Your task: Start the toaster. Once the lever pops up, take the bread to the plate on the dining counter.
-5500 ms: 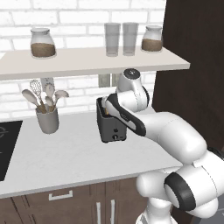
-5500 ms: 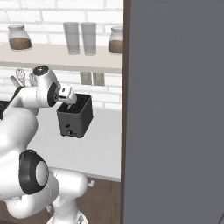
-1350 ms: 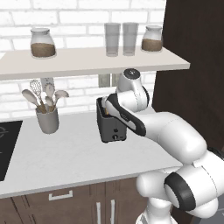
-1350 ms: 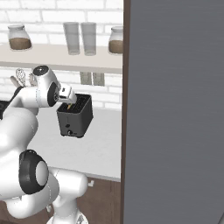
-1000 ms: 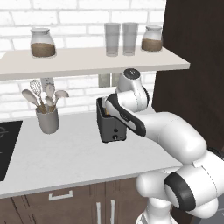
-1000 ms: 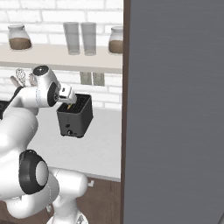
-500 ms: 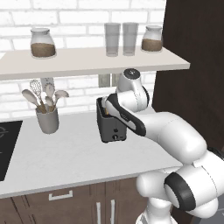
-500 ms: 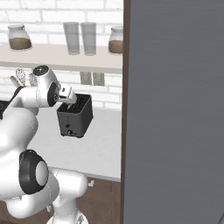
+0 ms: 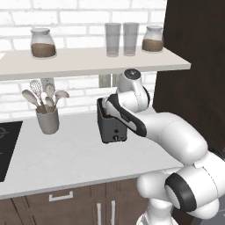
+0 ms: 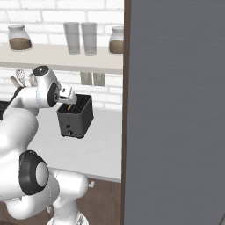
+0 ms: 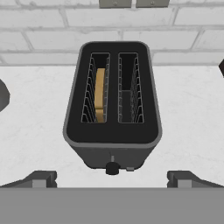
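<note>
The dark grey toaster (image 9: 112, 127) (image 10: 75, 116) (image 11: 112, 100) stands on the pale kitchen counter (image 9: 66, 154) against the brick wall. In the hand view the tan bread (image 11: 100, 94) stands on edge in its left slot, and the right slot is empty. A small round knob (image 11: 112, 168) shows low on the toaster's front. My gripper (image 11: 112, 178) hovers just above the toaster's front, open, its fingertips (image 11: 41, 177) wide apart with nothing between them. In the right base view the hand (image 10: 67, 94) sits over the toaster's top. The plate and the dining counter are out of view.
A grey utensil cup (image 9: 47, 119) stands left of the toaster, and a black cooktop (image 9: 6, 147) lies at the far left. A shelf (image 9: 88, 61) with jars and glasses hangs overhead. A tall dark cabinet (image 9: 193, 66) (image 10: 176, 110) walls off the right side.
</note>
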Tool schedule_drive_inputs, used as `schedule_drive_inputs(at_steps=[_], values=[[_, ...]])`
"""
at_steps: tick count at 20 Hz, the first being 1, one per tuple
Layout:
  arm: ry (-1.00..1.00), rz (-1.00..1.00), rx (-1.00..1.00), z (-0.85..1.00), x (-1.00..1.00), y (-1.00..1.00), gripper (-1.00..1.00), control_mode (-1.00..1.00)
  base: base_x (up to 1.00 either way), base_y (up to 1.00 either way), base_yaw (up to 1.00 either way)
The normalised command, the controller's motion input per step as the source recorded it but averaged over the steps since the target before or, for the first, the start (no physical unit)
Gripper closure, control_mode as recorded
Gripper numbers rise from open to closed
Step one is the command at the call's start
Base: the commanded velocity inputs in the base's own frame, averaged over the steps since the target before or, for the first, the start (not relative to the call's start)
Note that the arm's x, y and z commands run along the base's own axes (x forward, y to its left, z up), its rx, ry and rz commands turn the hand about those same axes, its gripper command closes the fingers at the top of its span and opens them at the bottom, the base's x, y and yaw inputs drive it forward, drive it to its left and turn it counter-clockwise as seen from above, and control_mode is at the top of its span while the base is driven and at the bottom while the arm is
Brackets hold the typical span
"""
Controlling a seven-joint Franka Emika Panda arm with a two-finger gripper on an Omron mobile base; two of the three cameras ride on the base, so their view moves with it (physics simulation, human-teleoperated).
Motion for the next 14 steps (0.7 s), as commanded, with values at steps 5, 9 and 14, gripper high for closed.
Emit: schedule_drive_inputs(at_steps=[5,9,14], values=[[0.00,0.00,0.00,0.00,0.00,0.00,-1.00,-1.00,0.00,0.00,0.00],[0.00,0.00,0.00,0.00,0.00,0.00,-1.00,-1.00,0.00,0.00,0.00],[0.00,0.00,0.00,0.00,0.00,0.00,-1.00,-1.00,0.00,0.00,0.00]])
